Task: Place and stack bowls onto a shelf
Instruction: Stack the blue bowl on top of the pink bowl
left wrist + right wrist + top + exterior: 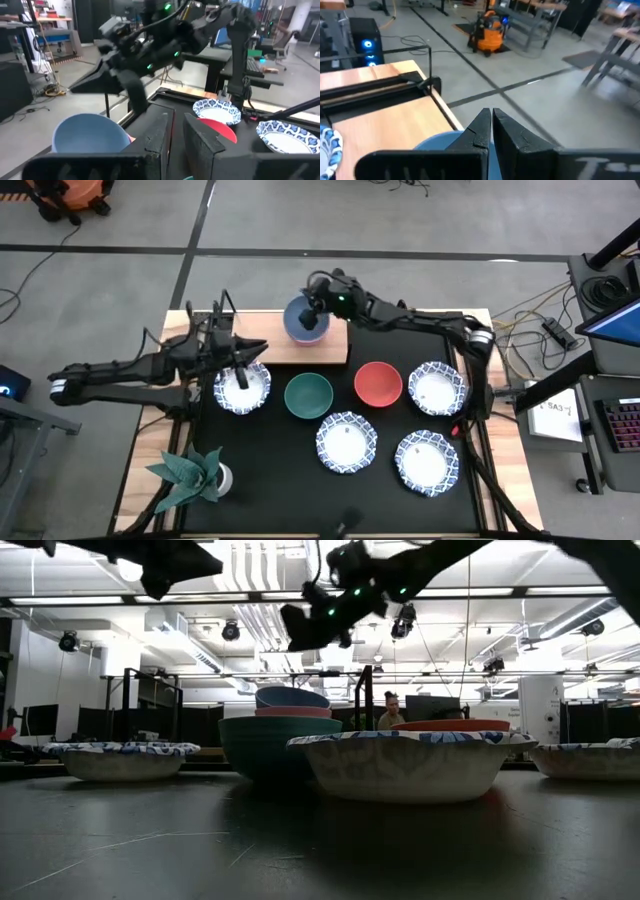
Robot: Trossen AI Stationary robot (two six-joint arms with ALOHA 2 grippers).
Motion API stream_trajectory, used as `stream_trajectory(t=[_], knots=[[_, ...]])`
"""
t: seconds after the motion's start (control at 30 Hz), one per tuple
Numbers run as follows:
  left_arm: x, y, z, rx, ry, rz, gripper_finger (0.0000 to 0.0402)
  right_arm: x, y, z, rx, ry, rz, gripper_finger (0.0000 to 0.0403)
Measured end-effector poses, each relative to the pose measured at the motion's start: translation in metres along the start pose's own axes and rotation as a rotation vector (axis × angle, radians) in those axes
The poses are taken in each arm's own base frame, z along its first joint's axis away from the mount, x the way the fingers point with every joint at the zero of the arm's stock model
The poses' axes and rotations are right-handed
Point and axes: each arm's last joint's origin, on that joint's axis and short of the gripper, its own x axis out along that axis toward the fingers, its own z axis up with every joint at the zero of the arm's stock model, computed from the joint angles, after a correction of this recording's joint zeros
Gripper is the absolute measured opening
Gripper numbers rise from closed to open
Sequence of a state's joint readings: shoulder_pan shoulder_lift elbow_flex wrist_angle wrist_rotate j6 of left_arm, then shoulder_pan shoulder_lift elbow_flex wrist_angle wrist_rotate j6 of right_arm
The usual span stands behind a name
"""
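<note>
On the far side, the wooden shelf (262,352) carries a blue bowl (305,325) nested in a pink bowl (293,712). My right gripper (312,304) hovers shut just above the blue bowl (437,142), clear of it in the low view (300,628). A green bowl (308,395), a red bowl (378,383) and several white blue-rimmed bowls (346,442) sit upright on the black mat. My left gripper (255,350) hangs level over the shelf's left end, near a white bowl (243,388). Its fingers (178,125) stand a narrow gap apart with nothing between them.
A potted green plant (190,475) stands at the table's near left corner. The black mat (270,480) covers most of the table. Beyond the table, a person (390,712) sits in the room behind.
</note>
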State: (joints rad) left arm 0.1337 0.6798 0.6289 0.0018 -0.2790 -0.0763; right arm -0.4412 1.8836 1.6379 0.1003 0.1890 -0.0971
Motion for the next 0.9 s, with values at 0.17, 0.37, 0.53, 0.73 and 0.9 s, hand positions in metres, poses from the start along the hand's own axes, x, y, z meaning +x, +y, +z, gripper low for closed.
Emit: stream_trajectory(t=[0.17, 0.37, 0.53, 0.73, 0.9], knots=[[-0.009, 0.003, -0.004, 0.016, -0.026, -0.002, 0.0040, 0.028, 0.002, -0.007, 0.027, 0.037, 0.001, 0.0009], [-0.017, 0.005, -0.003, 0.017, -0.032, -0.002, 0.0040, 0.055, 0.007, -0.017, 0.007, 0.113, -0.010, 0.0009], [-0.018, 0.006, -0.003, 0.019, -0.027, -0.001, 0.0040, 0.069, 0.007, -0.021, -0.038, 0.171, -0.063, 0.0009], [-0.018, 0.005, -0.005, 0.036, -0.017, -0.001, 0.0040, 0.072, 0.007, -0.028, -0.040, 0.208, -0.066, 0.0009], [-0.018, 0.006, -0.005, 0.036, -0.017, -0.001, 0.0040, 0.073, 0.006, -0.040, -0.043, 0.250, -0.066, 0.0009]])
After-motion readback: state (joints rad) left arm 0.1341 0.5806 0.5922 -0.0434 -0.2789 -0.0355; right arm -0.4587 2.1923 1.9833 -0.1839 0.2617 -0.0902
